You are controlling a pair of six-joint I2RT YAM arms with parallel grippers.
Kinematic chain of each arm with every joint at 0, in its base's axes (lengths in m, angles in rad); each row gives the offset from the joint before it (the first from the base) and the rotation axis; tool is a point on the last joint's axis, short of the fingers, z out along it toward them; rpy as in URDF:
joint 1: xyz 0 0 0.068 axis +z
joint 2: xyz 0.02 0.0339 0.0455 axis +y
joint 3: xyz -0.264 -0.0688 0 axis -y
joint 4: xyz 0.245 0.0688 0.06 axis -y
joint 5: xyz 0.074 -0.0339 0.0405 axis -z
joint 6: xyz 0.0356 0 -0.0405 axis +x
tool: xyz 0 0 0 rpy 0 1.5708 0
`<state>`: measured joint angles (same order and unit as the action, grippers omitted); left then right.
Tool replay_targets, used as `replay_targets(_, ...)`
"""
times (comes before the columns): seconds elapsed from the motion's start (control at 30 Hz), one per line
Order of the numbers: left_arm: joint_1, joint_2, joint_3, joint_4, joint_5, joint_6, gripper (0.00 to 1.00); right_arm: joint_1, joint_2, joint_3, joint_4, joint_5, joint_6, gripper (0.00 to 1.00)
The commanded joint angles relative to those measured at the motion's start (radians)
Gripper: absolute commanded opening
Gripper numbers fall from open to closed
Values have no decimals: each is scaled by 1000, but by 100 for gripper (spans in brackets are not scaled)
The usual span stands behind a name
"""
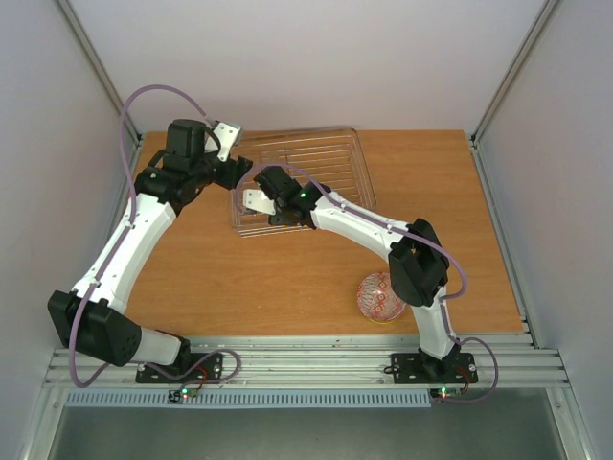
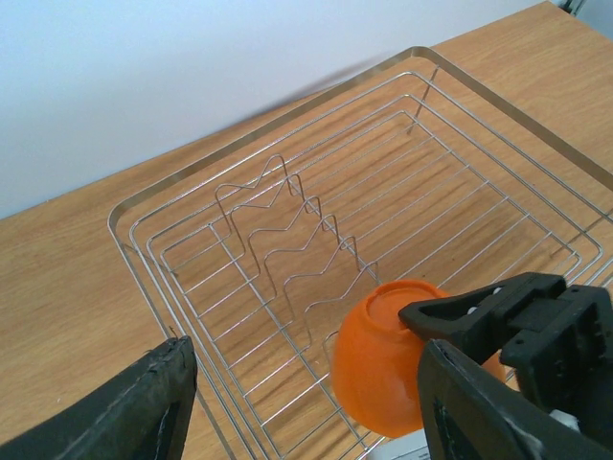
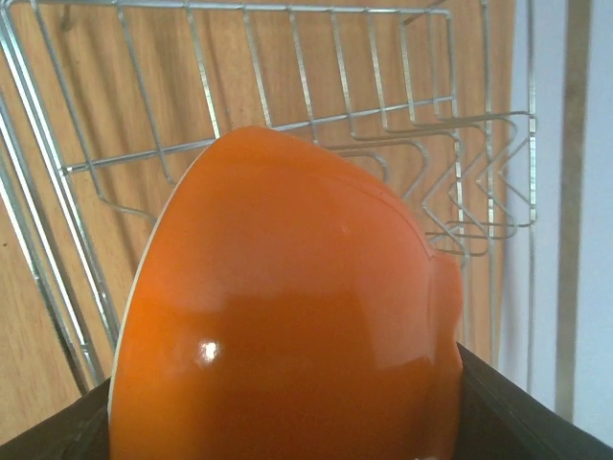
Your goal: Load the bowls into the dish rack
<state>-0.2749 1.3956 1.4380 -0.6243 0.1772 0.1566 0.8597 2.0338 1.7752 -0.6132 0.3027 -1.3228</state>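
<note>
Fingers (image 3: 522, 422) on right gripper (image 1: 257, 201): clamped on orange bowl (image 3: 287, 307), held tilted on edge just above dish rack (image 1: 335, 168), near-left part, beside the zigzag dividers. Left gripper (image 1: 228, 144): fingers spread wide, nothing held, hovering at rack's far-left corner. Red-patterned bowl (image 1: 378, 297) on table (image 1: 239, 287), partly behind right arm.

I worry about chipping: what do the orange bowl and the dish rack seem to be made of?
Orange bowl: glossy, probably glazed ceramic or hard plastic; a sharp highlight shows. Dish rack: thin shiny wires, likely chromed metal.
</note>
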Motion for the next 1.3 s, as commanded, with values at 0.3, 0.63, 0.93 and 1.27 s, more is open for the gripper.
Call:
replay_targets(0.3,13,7,-5,43,22,-15,64,7,73,32,-19,-18,1,6)
replay_targets(0.63,15,7,-11,50,19,-13,65,7,31,-30,64,-28,21,72)
replay_targets(0.93,16,3,-19,56,20,-12,65,7,-6,-43,84,-36,28,98)
replay_targets(1.27,16,2,-25,62,19,-11,65,7,-122,-43,22,-162,100,99)
